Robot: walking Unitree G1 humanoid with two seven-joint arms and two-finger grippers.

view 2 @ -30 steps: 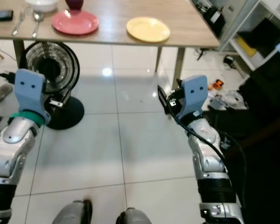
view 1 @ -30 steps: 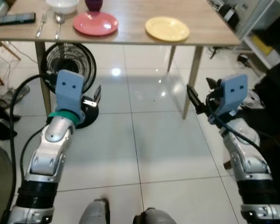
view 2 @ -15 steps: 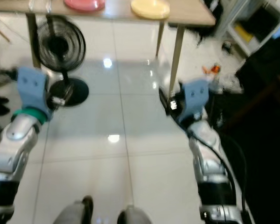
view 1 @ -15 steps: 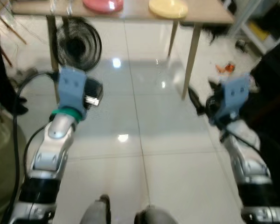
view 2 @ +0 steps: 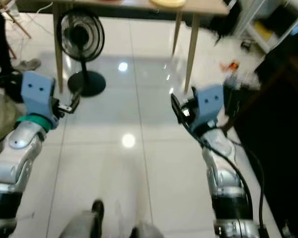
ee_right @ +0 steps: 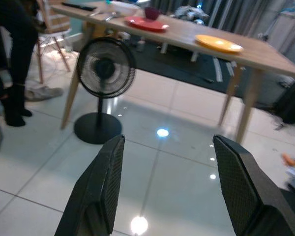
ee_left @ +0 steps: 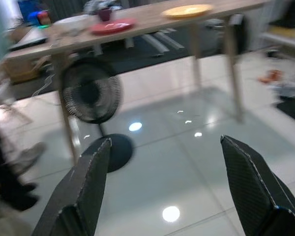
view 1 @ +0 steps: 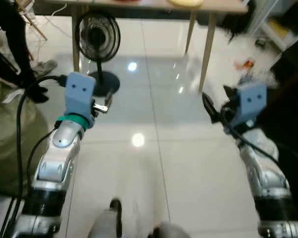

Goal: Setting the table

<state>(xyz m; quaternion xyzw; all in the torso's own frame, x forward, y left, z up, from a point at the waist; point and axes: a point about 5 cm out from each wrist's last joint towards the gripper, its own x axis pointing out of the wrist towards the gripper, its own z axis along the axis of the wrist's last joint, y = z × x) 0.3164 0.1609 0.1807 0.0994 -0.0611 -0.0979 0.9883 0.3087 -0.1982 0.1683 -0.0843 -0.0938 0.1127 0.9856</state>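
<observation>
Well ahead across the tiled floor, I'm seeing the table carrying a red plate and yellow plate. I'm holding the left gripper and right gripper low, fingers spread, both empty.

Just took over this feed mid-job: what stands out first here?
Both arms are raised over a glossy white tiled floor, left gripper and right gripper open and empty. Ahead stands a wooden table carrying a red plate and a yellow plate, with a black floor fan beneath it.
</observation>
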